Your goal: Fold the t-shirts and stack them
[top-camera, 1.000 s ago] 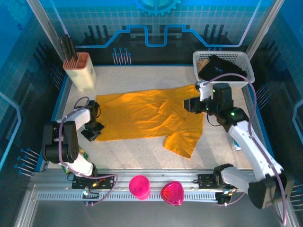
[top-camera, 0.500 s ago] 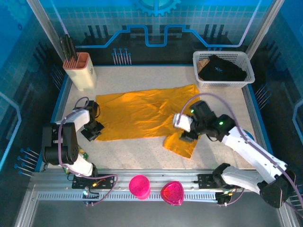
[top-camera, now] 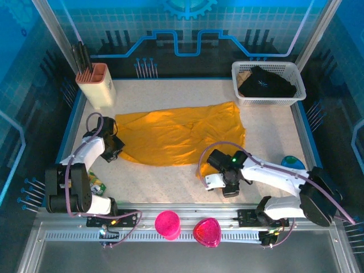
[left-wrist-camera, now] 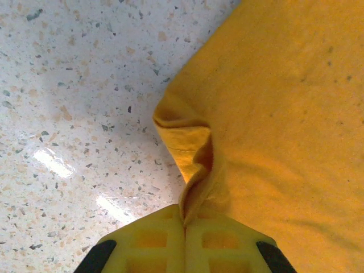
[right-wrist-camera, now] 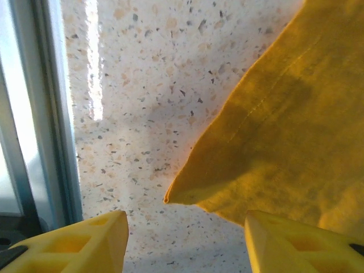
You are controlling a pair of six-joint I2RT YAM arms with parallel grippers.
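Across the middle of the overhead frame, the t-shirt (top-camera: pixel 176 136) lies spread on the speckled table (top-camera: pixel 170 182), wide from left to right, with wrinkles and an uneven lower edge. We see no neat fold in it and no stack anywhere, so we judge the task to be at an early stage: the folds and the stacking are all left to do.

At the shirt's left corner, the left gripper (left-wrist-camera: pixel 185 224) has its yellow fingers pressed together on a pinched ridge of the orange cloth. The right gripper (right-wrist-camera: pixel 185 233) sits low near the lower right of the shirt, with its fingers spread apart on either side of a pointed corner of fabric. That corner rests on the table between them and nothing is clamped.

At the upper right stands a white basket (top-camera: pixel 236 77) with dark cloth in it; we cannot tell whether that is another shirt. A tan holder (top-camera: pixel 98 86) with dark tools stands at the upper left. Two pink cups (top-camera: pixel 167 223) sit on the rail at the bottom, a small green-yellow packet (top-camera: pixel 95 185) lies at lower left, and a blue object (top-camera: pixel 293 162) at the right. None of these lies on the shirt; the packet is nearest the left arm.
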